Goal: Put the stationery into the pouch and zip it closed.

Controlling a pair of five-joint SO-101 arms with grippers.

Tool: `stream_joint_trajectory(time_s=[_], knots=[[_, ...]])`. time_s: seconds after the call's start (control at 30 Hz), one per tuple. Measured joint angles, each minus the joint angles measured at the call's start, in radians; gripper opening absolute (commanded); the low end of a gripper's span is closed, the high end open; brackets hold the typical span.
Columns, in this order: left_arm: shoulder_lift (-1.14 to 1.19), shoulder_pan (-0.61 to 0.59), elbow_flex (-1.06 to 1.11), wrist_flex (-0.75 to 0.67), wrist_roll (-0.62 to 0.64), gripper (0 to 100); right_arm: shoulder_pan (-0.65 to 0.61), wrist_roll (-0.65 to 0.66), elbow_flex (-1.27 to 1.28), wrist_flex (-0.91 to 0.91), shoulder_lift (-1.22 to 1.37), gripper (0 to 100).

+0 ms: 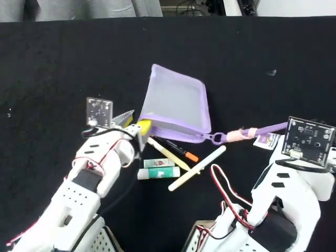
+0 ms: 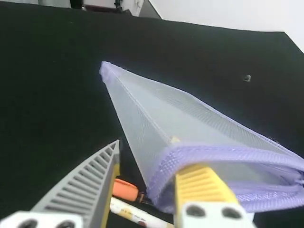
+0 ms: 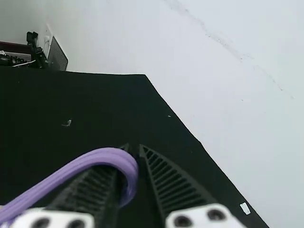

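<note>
Closest in, my left fingers (image 2: 152, 156) stand apart at the pouch (image 2: 190, 118). The yellow finger (image 2: 204, 190) presses against the purple zip edge at one corner, and the grey finger (image 2: 90, 185) hangs off to the side, touching nothing. That corner of the pouch sits in the gap between the two, unclamped. I cannot tell whether the yellow tip is inside the mouth or only against the rim.

My right fingers (image 3: 134, 149) are closed together on the purple strap (image 3: 109, 161), which loops over between them. Its far end is cut off at the picture's edge. From above, the strap runs from the zip pull (image 1: 218, 138) toward the tabletop's right edge and slips under my right wrist's camera board (image 1: 310, 137), which hides those fingers.

The pouch lies near the middle of the tabletop (image 1: 52, 63), its zip edge facing the edge where my arms stand. Just beside that zip edge the stationery lies outside the pouch: an orange-tipped black pen (image 1: 178, 148) whose dark end reaches the zip edge, a pale yellow pen (image 1: 167, 153) next to it, a white marker (image 1: 197, 168), and two green-and-white sticks (image 1: 159, 168) side by side. Past my left fingers, the orange tip and the pale pen show only in part, mostly covered. The pouch's mesh is too hazy to show what is inside.
</note>
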Motion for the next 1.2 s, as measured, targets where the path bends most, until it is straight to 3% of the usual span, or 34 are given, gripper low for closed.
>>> stream_joint_trajectory(time_s=[0.27,0.57,0.73,0.8,1.03,1.2], knots=[[0.258,0.046,-0.106,-0.087,-0.014,18,0.0,0.0,0.0,0.0,0.0,1.1],[0.658,0.058,-0.388,-0.114,-0.087,17,0.0,0.0,0.0,0.0,0.0,1.1],[0.878,0.061,-0.537,-0.193,-0.092,3,0.0,0.0,0.0,0.0,0.0,1.1],[0.939,0.069,-0.551,-0.262,-0.094,4,0.0,0.0,0.0,0.0,0.002,1.1],[0.944,0.069,-0.549,-0.336,-0.094,3,0.0,0.0,0.0,0.002,0.002,3.5],[0.822,0.069,-0.477,-0.333,-0.095,3,0.0,-0.015,0.0,0.002,0.002,21.4]])
